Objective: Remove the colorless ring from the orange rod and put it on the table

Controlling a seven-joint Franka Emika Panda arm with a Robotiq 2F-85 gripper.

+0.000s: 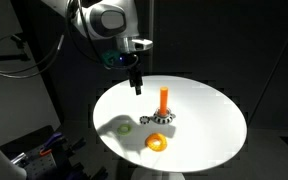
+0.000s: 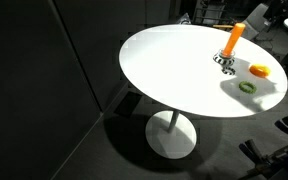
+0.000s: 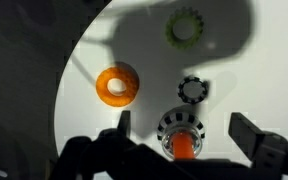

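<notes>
So the gripper point(image 1: 137, 88) is hanging above the table point(image 1: 206, 120) with its fingers spread as wide as they go, and it isn't holding anything. In the wrist view the fingers point(image 3: 246, 132) are showing on either side of the orange rod point(image 3: 183, 148). In an exterior view, though, the gripper is sitting off to one side of the rod and clearly isn't touching it. The rod is standing upright on its pale speckled foot point(image 3: 180, 126), away from the table's edge. The black-and-white ring point(image 3: 192, 89) is lying flat on the table just beside that foot, as far as I can tell, not on the rod. A yellow-orange ring point(image 3: 117, 85) and a green ring point(image 3: 184, 27) are also lying flat on the table, each a bit apart from the rod and from each other.
</notes>
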